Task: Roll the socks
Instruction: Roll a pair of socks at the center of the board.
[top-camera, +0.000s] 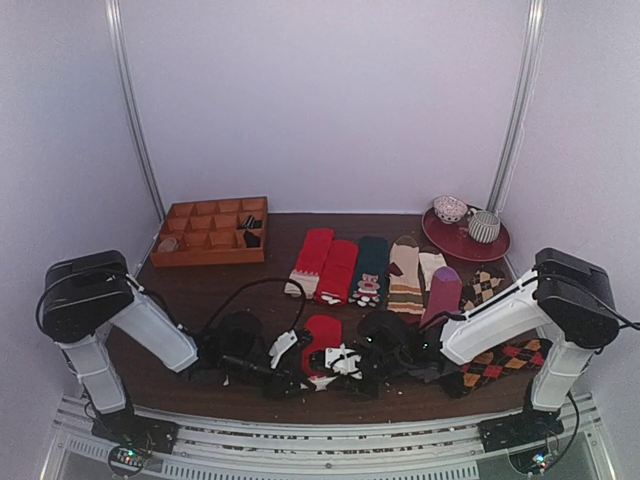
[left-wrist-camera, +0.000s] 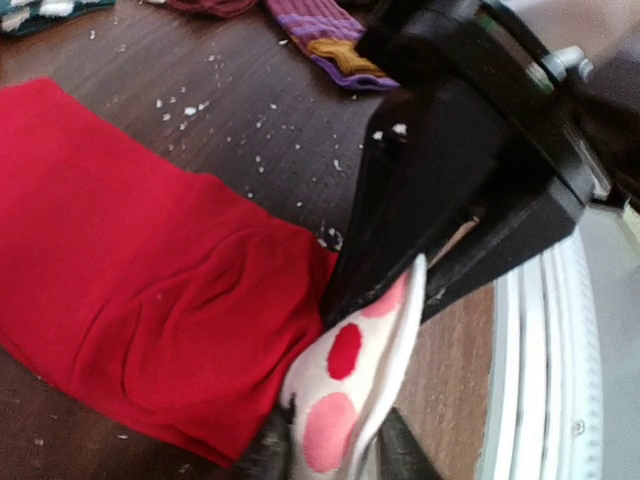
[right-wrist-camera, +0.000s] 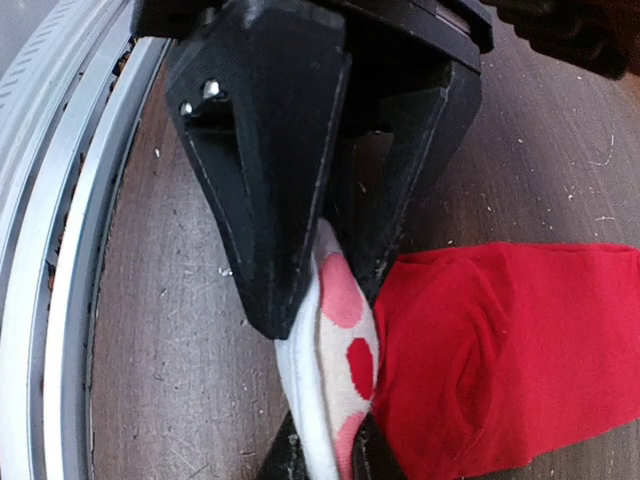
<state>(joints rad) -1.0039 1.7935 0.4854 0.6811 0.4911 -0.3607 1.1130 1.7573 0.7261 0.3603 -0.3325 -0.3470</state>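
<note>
The red socks lie near the table's front edge, between the two arms. Their near end is white with red and pink dots. My left gripper is shut on this dotted end; in the left wrist view the cloth sits pinched between its fingertips. My right gripper is shut on the same end from the opposite side. The two grippers face each other, almost touching. The red body lies flat on the wood and also shows in the right wrist view.
Other socks lie in a row behind: two red, a dark teal one, a striped beige one, a purple one, argyle ones. A wooden tray stands back left, a red plate with cups back right. The metal rail is close in front.
</note>
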